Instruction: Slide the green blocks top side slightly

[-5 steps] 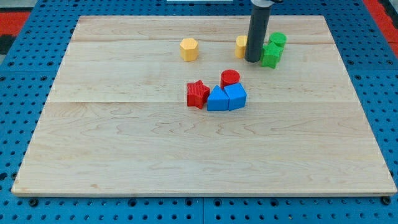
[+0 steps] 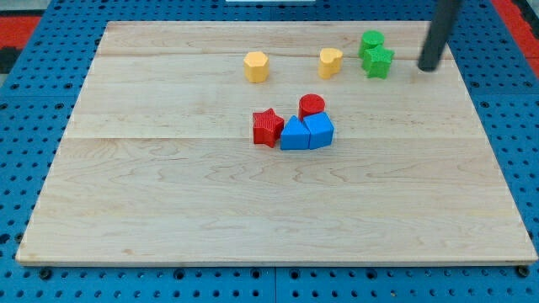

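Two green blocks sit touching near the view's top right: a green cylinder [image 2: 371, 42] and a green star [image 2: 379, 61] just below it. My tip [image 2: 429, 66] rests on the board to the right of the green star, with a clear gap between them. The rod leans up to the view's top right edge.
A yellow hexagon [image 2: 256, 66] and a yellow heart [image 2: 331, 61] lie left of the green blocks. At the middle sit a red star [image 2: 268, 127], a red cylinder [image 2: 312, 105], and two blue blocks [image 2: 296, 134] [image 2: 319, 130]. The wooden board [image 2: 168, 210] lies on a blue pegboard.
My tip moved from the left of the green blocks to their right. The green blocks shifted a little toward the view's top.
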`<state>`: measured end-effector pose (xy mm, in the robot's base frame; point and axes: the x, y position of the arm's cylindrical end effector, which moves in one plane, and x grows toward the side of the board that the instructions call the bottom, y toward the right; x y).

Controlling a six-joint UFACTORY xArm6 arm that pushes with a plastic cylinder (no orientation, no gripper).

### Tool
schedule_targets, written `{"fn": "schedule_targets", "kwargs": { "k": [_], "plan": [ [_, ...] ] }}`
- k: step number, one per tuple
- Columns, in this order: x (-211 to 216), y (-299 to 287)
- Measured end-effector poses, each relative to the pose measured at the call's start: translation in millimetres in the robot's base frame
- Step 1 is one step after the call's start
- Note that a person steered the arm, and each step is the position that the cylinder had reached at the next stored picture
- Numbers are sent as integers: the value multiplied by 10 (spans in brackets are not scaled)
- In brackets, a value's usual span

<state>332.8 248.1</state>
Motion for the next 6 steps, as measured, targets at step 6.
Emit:
{"fn": "schedule_targets", "kwargs": {
  "k": [6],
  "plan": [
    [-544,-494]
  ]
}}
